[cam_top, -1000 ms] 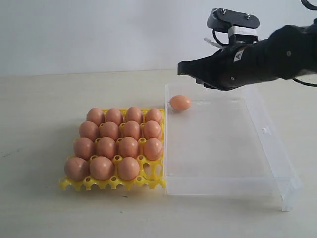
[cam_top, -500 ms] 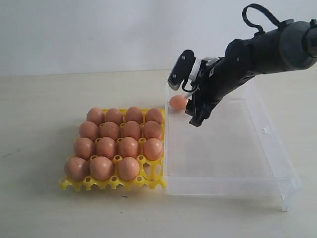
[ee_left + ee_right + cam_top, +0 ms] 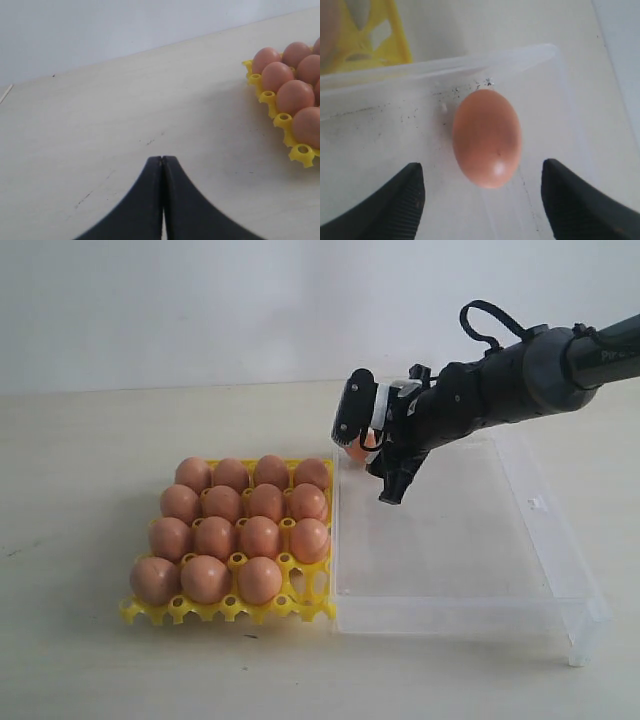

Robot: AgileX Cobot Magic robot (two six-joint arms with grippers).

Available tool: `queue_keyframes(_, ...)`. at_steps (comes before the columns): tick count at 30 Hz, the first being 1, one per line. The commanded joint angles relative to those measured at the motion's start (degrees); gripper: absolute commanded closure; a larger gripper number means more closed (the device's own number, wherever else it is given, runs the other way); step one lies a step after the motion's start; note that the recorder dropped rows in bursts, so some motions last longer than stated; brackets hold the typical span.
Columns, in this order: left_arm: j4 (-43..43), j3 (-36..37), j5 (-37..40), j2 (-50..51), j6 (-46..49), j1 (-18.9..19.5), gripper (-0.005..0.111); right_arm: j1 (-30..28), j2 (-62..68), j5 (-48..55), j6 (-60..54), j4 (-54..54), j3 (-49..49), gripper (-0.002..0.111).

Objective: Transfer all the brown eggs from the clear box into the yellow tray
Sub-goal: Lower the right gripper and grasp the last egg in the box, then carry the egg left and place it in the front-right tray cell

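One brown egg (image 3: 487,137) lies in the far left corner of the clear box (image 3: 455,540), close to its wall (image 3: 445,65). My right gripper (image 3: 481,169) is open just to the right of this egg, one ribbed fingertip (image 3: 407,192) on each side and neither touching it. In the exterior view the right gripper (image 3: 372,452) hides most of that egg (image 3: 354,450). The yellow tray (image 3: 312,585) left of the box holds several brown eggs (image 3: 215,535); its front right cup has none. My left gripper (image 3: 162,160) is shut on nothing over bare table, away from the tray (image 3: 300,152).
The pale tabletop (image 3: 90,460) surrounds tray and box. The box's front wall (image 3: 470,615) and a small latch tab (image 3: 537,503) stand on the right. A plain white wall (image 3: 200,300) rises behind.
My right arm has swung down into the box's far left corner and its jaws have opened round the egg. The egg, tray and left gripper have not moved.
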Motion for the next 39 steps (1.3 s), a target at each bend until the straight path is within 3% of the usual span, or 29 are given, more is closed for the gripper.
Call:
queue_keyframes(1, -0.12, -0.2, -0.53, -0.32, -0.02, -0.14, 0.107, -0.08, 1.63, 0.23, -0.14, 1.15, -3.29, 0.044)
queue_keyframes(15, -0.12, -0.2, -0.53, -0.32, -0.02, -0.14, 0.107, -0.08, 8.31, 7.56, 1.43, 5.34, -11.51, 0.044)
queue_keyframes(18, -0.12, -0.2, -0.53, -0.32, -0.02, -0.14, 0.107, -0.08, 8.46, 7.67, 1.43, 6.12, -11.65, 0.061)
queue_keyframes(22, -0.12, -0.2, -0.53, -0.32, -0.02, -0.14, 0.107, -0.08, 7.95, 10.01, 1.43, 6.22, -11.65, 0.106)
queue_keyframes(26, -0.12, -0.2, -0.53, -0.32, -0.02, -0.14, 0.107, -0.08, 5.38, 12.27, 6.07, 6.22, -11.22, 0.108)
queue_keyframes(32, -0.12, -0.2, -0.53, -0.32, -0.02, -0.14, 0.107, 0.62, -4.4, -0.05, 13.87, 5.73, 0.33, 0.108)
queue_keyframes(36, -0.12, -0.2, -0.53, -0.32, -0.02, -0.14, 0.107, 3.07, -13.55, -12.67, 28.32, 5.04, 13.45, 0.108)
queue_keyframes(39, -0.12, -0.2, -0.53, -0.32, -0.02, -0.14, 0.107, 5.87, -19.32, -18.59, 44.27, -1.8, 20.94, 0.108)
